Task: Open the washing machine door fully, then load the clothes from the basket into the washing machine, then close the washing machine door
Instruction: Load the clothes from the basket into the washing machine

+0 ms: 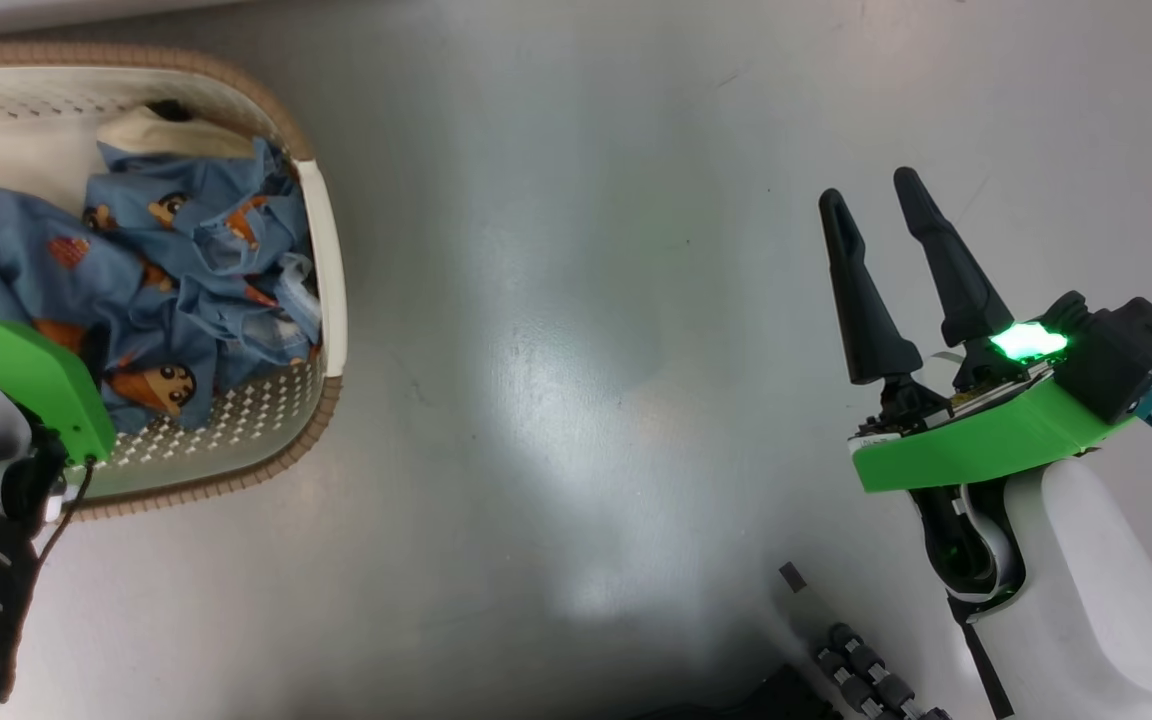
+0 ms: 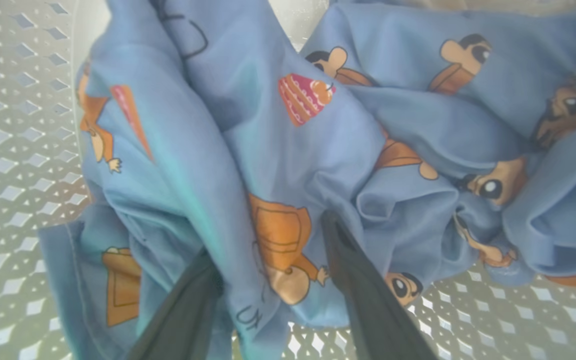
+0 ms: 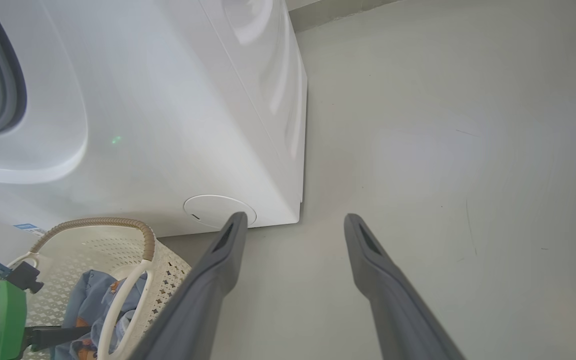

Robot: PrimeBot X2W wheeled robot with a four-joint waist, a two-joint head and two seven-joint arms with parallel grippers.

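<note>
Left claw [image 2: 269,239] spread over the clothes [image 2: 293,150], perhaps touching, in the basket [image 2: 8,150].

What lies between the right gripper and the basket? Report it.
Bare grey floor, seen in the head view, separates the right gripper from the basket.

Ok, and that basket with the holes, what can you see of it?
The basket looks like cream-white plastic, rounded at the corners, its walls and bottom full of little diamond holes, with a brown woven-look rim and a smooth white handle. It stands upright on the grey floor near the washing machine. Crumpled blue cartoon clothes lie inside, and the left claw reaches in, open, fingers pressed into the fabric.
</note>
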